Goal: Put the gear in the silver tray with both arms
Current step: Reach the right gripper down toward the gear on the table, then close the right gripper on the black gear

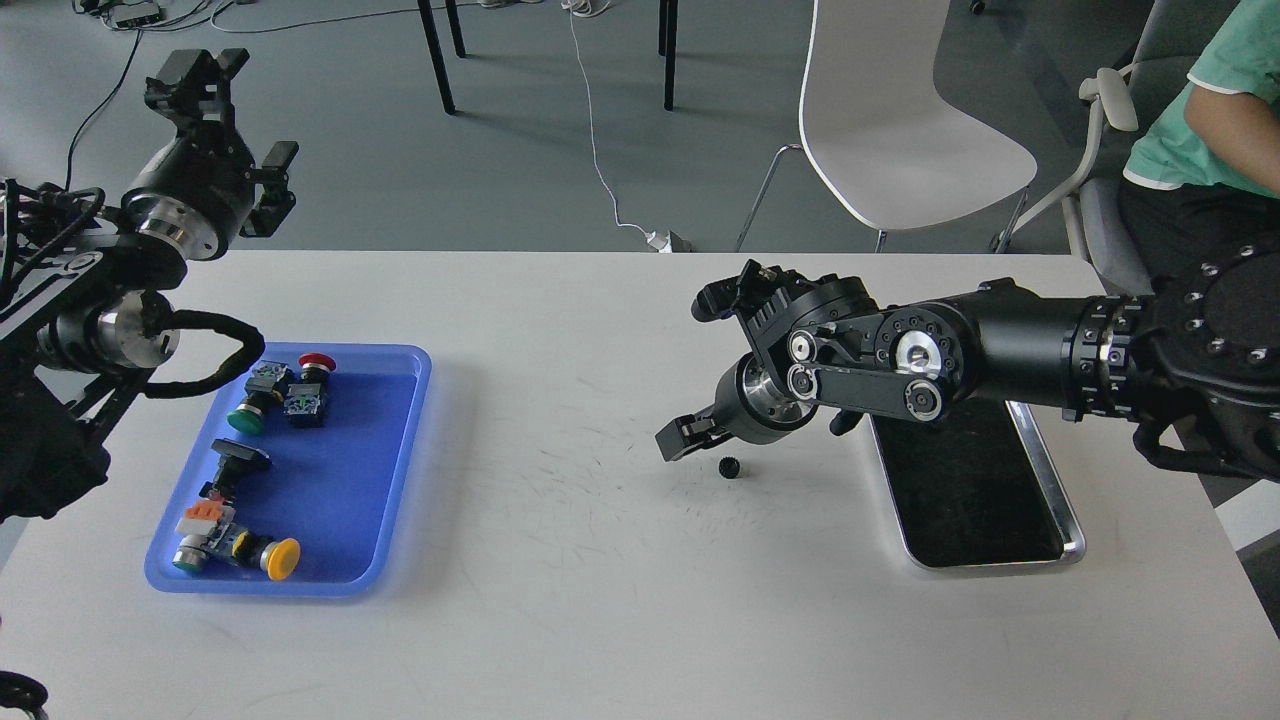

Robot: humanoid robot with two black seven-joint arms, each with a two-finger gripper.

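The gear [730, 467] is a small black toothed wheel lying on the white table, left of the silver tray [1072, 543]. The tray's dark bottom looks empty, and my right arm covers its far end. My right gripper [684, 438] hangs low over the table, just left of and slightly above the gear, apart from it. Its fingers overlap from this side, so its opening does not show. My left gripper [200, 72] is raised high at the far left beyond the table's back edge, with its fingers apart and empty.
A blue plastic tray [418, 400] at the left holds several push-button switches with red, green and yellow caps. A white chair [900, 120] stands behind the table. A seated person in a green shirt [1220, 130] is at the far right.
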